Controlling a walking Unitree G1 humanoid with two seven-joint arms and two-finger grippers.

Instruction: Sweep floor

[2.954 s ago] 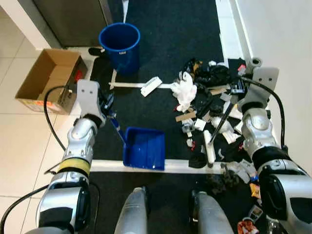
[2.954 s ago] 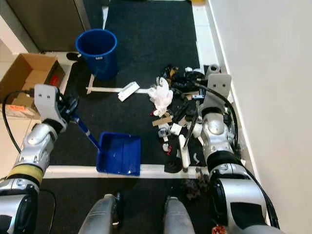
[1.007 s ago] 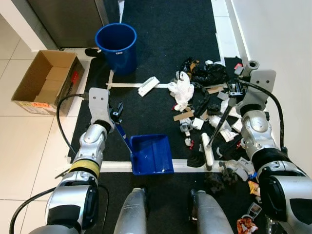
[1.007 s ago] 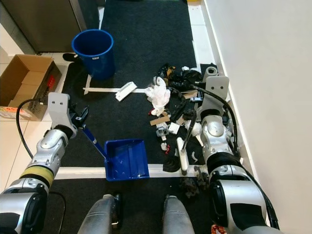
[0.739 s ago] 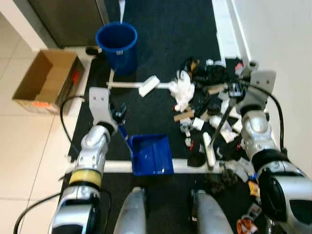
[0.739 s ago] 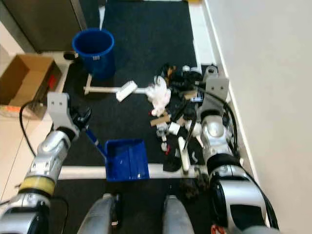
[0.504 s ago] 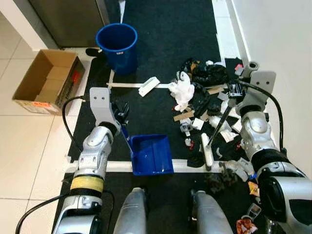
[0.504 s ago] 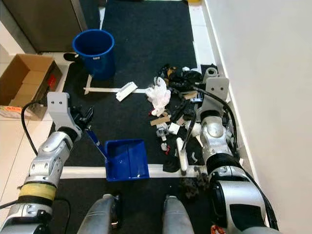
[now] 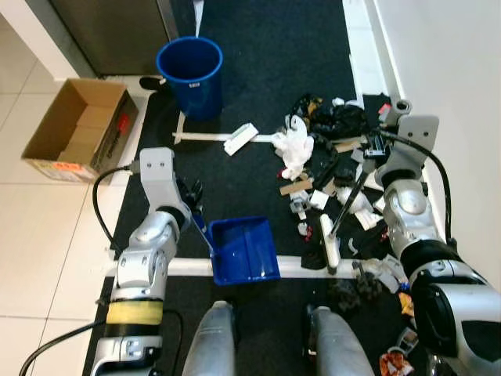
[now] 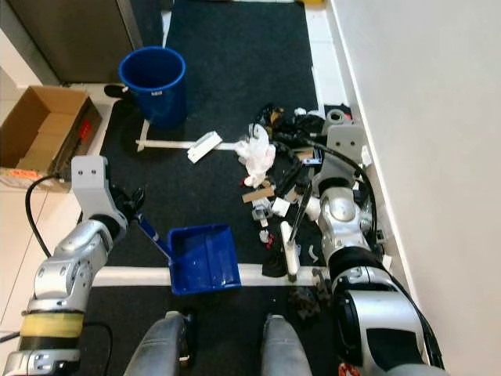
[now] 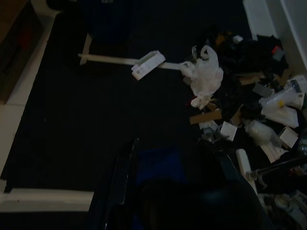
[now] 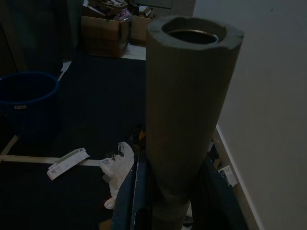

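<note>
Blue dustpan (image 9: 244, 249) beside litter pile (image 9: 337, 164)

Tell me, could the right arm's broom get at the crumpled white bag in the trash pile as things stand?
Probably yes. The right gripper holds the broom, whose head rests at the pile's near edge. The white bag lies farther out, with only loose scraps between, nothing solid.

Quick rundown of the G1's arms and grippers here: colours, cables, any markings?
Both arms are silver, rounded metallic segments with black joints. The left arm has a yellow band near the elbow and a flat grey wrist block; a black cable loops beside it. The right arm carries a similar grey block and black cable. Gripper fingers are black.
</note>
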